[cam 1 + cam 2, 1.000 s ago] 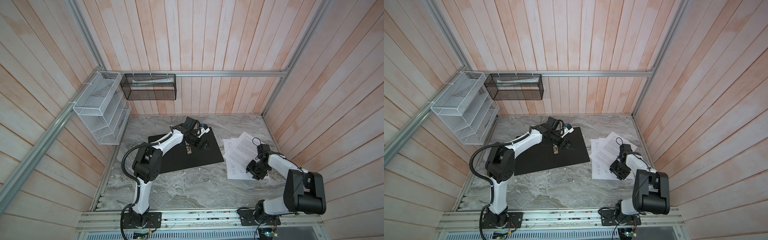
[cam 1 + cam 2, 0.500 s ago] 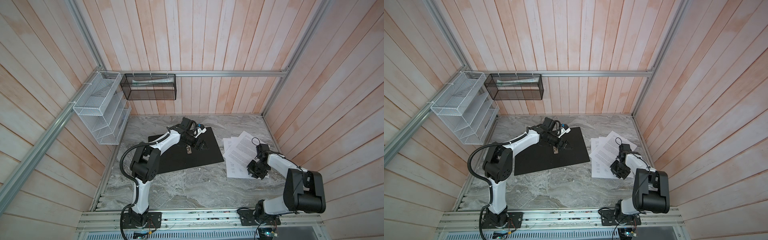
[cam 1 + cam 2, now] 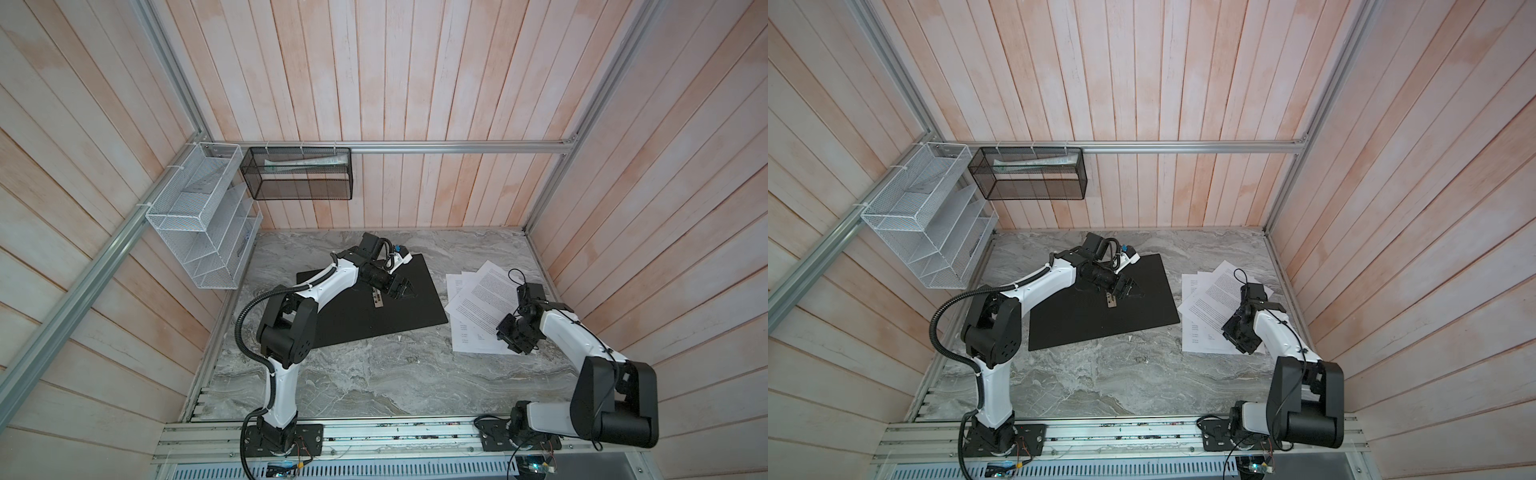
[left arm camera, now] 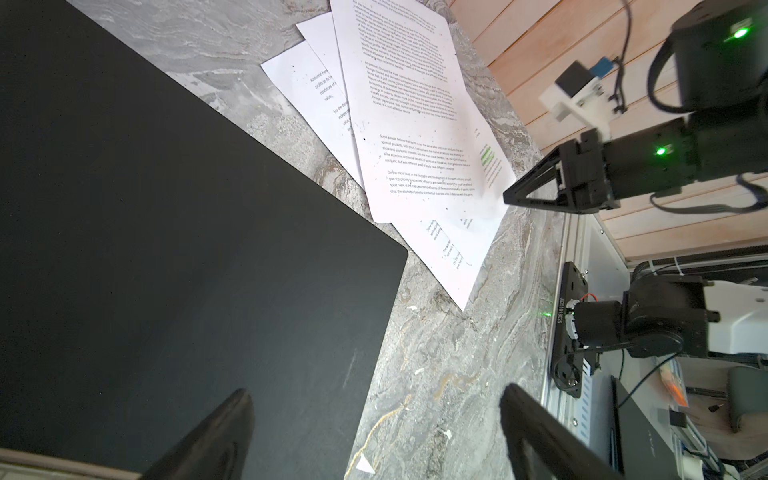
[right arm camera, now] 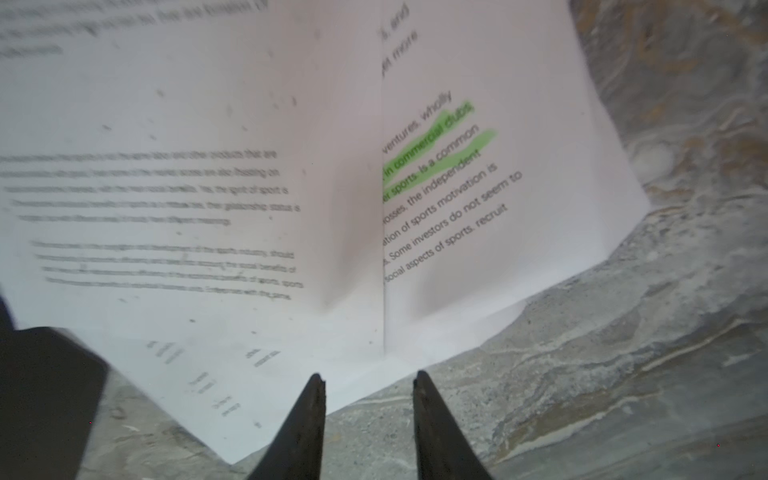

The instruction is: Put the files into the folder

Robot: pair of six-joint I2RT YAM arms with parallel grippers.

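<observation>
Files of loose white printed paper [image 3: 478, 303] lie fanned under the right claw [image 5: 369, 376], whose tips stand partly spread, pinching nothing, low over the sheets' near edge. The left claw [image 4: 374, 399], spread wide, hovers above the open flat black folder [image 3: 399, 320], just left of the files. Folder and files rest on the grey marbled desk [image 3: 365, 374], walled by pale wooden planks [image 3: 415, 83].

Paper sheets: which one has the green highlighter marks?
The half-covered sheet tucked under the top sheet, its exposed strip lying just ahead of the right tool. Two lines on it are highlighted green; the other sheets show only black text.
</observation>
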